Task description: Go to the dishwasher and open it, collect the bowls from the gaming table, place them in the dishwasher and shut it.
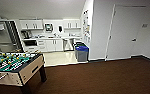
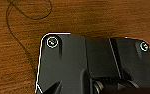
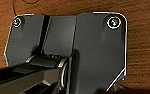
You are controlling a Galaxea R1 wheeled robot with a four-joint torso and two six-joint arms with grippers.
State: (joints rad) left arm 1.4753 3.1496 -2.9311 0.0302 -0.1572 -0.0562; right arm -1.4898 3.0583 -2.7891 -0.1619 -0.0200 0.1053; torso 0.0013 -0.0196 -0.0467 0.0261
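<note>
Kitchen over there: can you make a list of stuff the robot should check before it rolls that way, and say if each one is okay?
1. Way to the kitchen: the brown carpet ahead looks free of things. Ok.
2. Football table: stands near, on the robot's left side, off the straight way. Ok, but keep wide of it.
3. Bins: stand at the right edge of the kitchen floor, narrowing the way in. Ok, with care.
4. Dishwasher: likely the steel front under the counter, just right of the white cabinets. Cannot tell for sure.
5. Grippers: whether they are open or shut. Cannot tell.
6. White door on the right: shut, nobody coming through. Ok.
</note>
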